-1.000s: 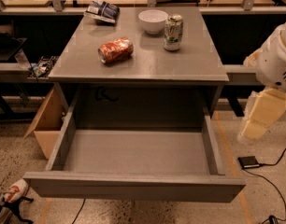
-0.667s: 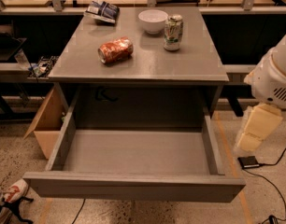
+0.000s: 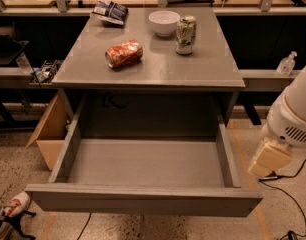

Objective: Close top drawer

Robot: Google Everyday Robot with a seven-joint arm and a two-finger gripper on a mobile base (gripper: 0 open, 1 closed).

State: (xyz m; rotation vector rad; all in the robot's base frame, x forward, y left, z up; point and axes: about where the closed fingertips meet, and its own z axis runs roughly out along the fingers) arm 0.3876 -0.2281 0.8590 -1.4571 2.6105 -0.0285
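The top drawer (image 3: 143,200) is a wide grey box, pulled far out from under the grey tabletop (image 3: 153,69). Its inside is bare and its plain front panel faces the camera at the bottom of the view. My arm's white housing (image 3: 293,119) stands to the right of the drawer. The cream-coloured gripper (image 3: 268,159) hangs below it, just outside the drawer's right side wall, a little behind the front panel's right end. It is not touching the drawer.
On the tabletop are a crumpled red can (image 3: 124,54), a white bowl (image 3: 164,22), a green can (image 3: 185,34) and a dark packet (image 3: 109,11). A cardboard box (image 3: 50,134) stands at the left. Cables (image 3: 288,194) lie on the floor at the right.
The arm and gripper have moved down and slightly left, closer to the drawer's right front corner. The drawer has not moved.
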